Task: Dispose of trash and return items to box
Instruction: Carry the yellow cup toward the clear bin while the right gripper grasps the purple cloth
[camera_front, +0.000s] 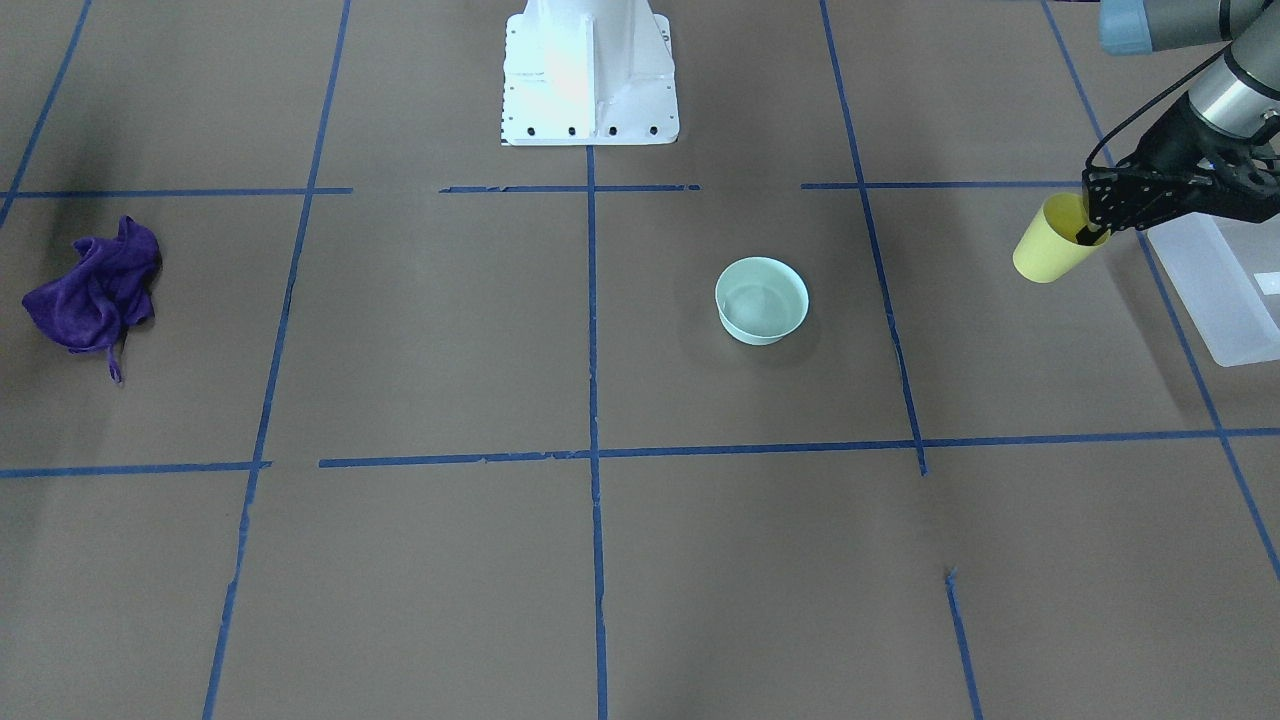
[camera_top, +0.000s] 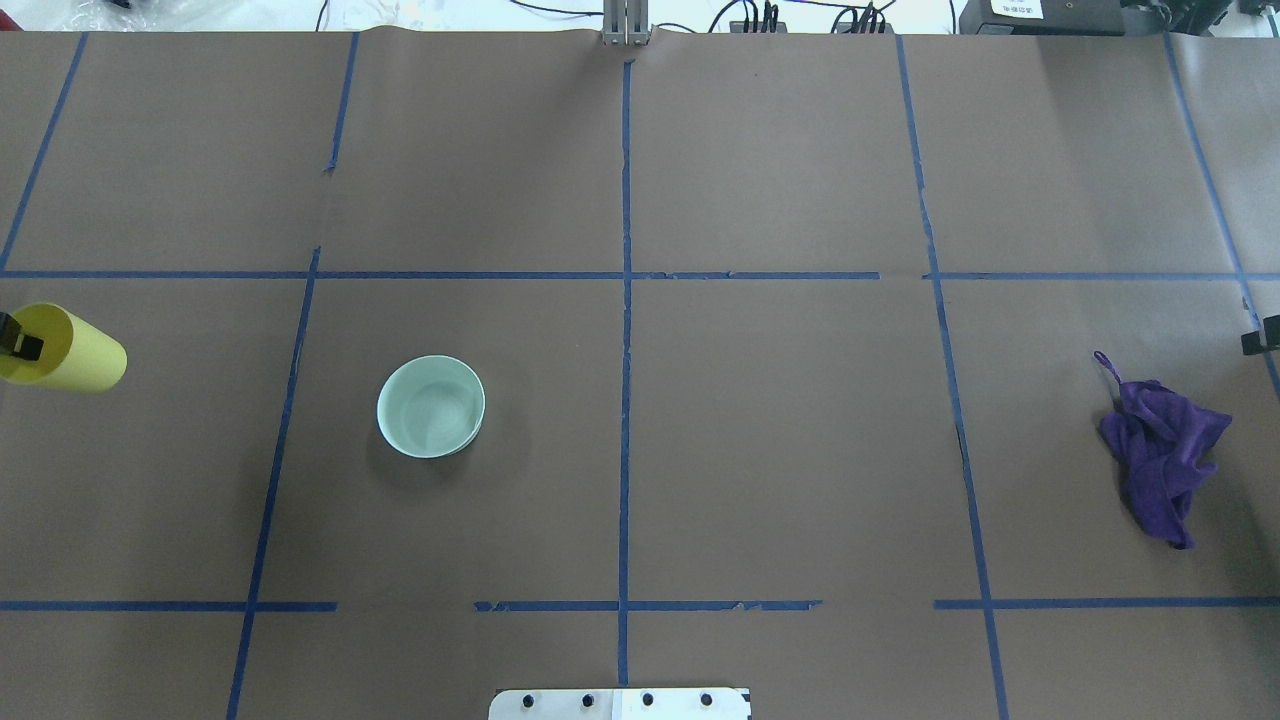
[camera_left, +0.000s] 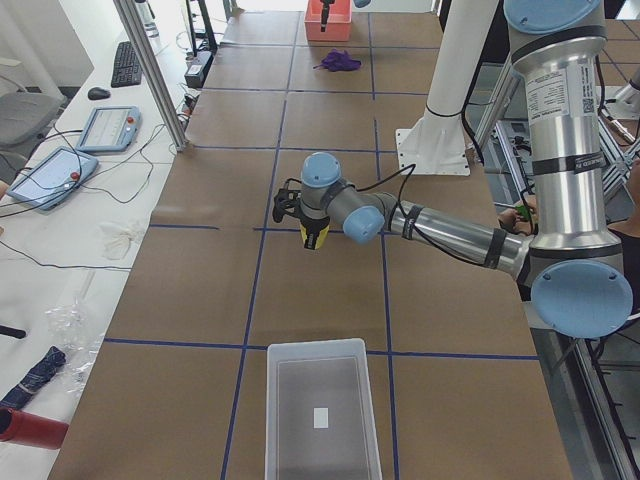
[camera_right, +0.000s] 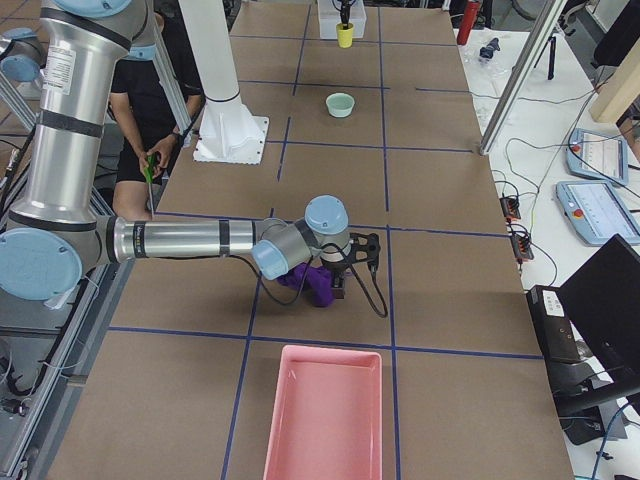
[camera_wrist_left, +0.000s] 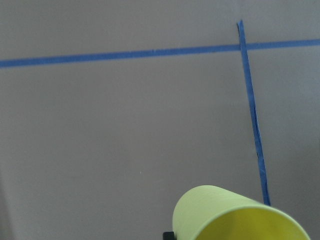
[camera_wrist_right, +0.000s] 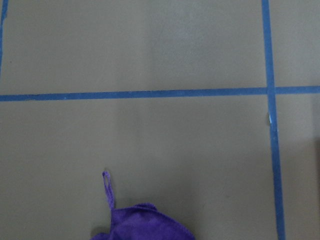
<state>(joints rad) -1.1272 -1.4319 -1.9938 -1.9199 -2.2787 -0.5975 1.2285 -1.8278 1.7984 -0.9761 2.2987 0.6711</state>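
Pinched at its rim by the left gripper (camera_front: 1088, 236), the small tapered bright-yellow plastic cup (camera_front: 1045, 255) is held beside the translucent frosted-white rectangular plastic bin (camera_front: 1215, 290) at the left edge of the table (camera_front: 400, 350), and a carry over the bin and a release are judged to be called for next.

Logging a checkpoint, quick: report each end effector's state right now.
Left end effector: closed on the yellow cup, at its rim.
Right end effector: near the purple cloth; open or closed cannot be told.

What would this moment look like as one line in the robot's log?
left tool: shut on small bright-yellow plastic cup, lifted, tilted | frosted-white plastic bin: cup not inside | mint-green round bowl: untouched
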